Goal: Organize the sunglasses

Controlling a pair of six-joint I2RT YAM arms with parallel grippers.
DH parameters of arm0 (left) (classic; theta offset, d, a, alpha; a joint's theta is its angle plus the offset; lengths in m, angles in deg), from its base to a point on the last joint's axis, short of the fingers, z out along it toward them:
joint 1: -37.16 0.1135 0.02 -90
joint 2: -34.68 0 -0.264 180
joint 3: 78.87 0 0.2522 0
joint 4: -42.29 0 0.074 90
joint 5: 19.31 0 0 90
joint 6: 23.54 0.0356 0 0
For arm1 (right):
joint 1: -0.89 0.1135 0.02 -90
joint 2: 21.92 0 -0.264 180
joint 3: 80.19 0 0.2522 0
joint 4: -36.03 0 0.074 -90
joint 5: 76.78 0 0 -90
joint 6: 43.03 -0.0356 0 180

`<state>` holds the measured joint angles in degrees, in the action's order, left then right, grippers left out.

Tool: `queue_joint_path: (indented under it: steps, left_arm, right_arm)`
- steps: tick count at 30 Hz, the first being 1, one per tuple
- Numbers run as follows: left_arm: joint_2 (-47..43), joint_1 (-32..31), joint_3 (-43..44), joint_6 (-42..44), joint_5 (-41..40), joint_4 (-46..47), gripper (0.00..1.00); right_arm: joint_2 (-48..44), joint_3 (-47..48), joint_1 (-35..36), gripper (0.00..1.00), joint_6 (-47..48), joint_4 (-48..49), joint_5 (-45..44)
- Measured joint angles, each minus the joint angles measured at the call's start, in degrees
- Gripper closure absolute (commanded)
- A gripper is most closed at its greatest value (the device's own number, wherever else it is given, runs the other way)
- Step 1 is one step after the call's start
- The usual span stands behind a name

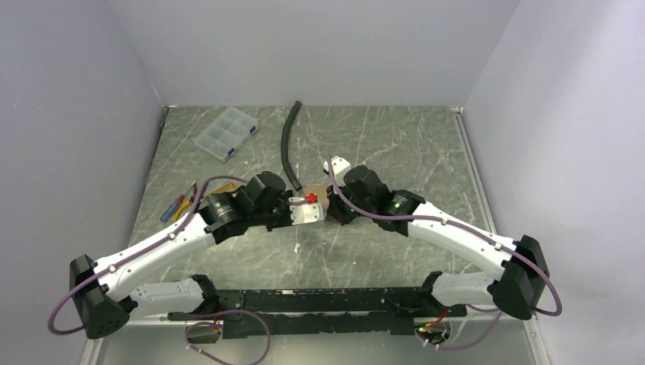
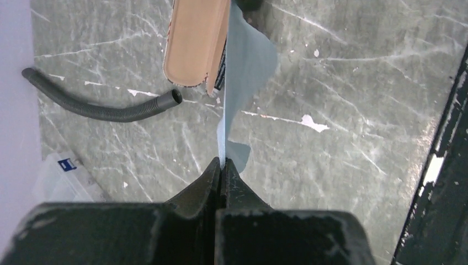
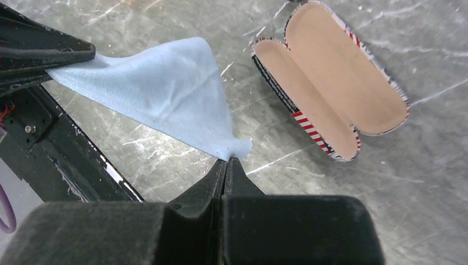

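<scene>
A light-blue cloth (image 3: 160,94) hangs stretched above the table between both grippers. My left gripper (image 2: 222,163) is shut on one corner of the cloth (image 2: 248,61). My right gripper (image 3: 228,160) is shut on the opposite corner. An open glasses case (image 3: 336,94) with a tan lining and a striped rim lies empty on the table just beyond the cloth; the left wrist view also shows the case (image 2: 196,41). A small orange shape (image 1: 181,207), perhaps a tool handle, lies half hidden by the left arm. Both grippers meet mid-table (image 1: 319,207).
A grey corrugated hose (image 1: 289,144) lies behind the grippers. A clear compartment box (image 1: 225,131) sits at the back left. Grey walls close in the marbled table (image 1: 395,144) on three sides. A black rail (image 1: 304,300) runs along the near edge.
</scene>
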<state>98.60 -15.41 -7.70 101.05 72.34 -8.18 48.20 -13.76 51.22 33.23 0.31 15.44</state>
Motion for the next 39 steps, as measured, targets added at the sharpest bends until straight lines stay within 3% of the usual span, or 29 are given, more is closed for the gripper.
queue_joint_path:
  steps: [4, 14, 21, 28, 35, 39]
  left_arm:
    - [-3.9, 0.3, 0.8, 1.0, 1.3, -4.8, 0.97]
    - [-7.5, 0.3, 0.8, 1.8, 13.1, -16.9, 0.97]
    - [-9.7, 0.2, -2.0, 1.8, 20.5, -18.9, 0.97]
    - [-9.3, 1.9, -7.3, 1.0, 23.8, -16.6, 0.97]
    - [-0.8, 12.2, -8.8, 3.8, 24.0, -9.4, 0.97]
    - [4.4, 16.1, -8.8, 6.7, 22.1, -5.6, 0.97]
  right_arm:
    - [-0.3, 3.1, 0.2, 1.0, 3.8, -2.8, 1.7]
    - [-4.7, 1.7, 5.0, 1.0, 7.3, -9.1, 16.6]
    - [-4.7, -0.5, 6.0, 1.0, 7.1, -9.9, 24.8]
    - [5.2, -0.6, 5.2, 1.0, 7.5, -10.7, 28.6]
    - [17.2, 5.4, -4.6, 1.0, 10.0, -10.4, 29.8]
    - [24.6, 10.5, -6.3, 1.0, 11.9, -10.4, 28.0]
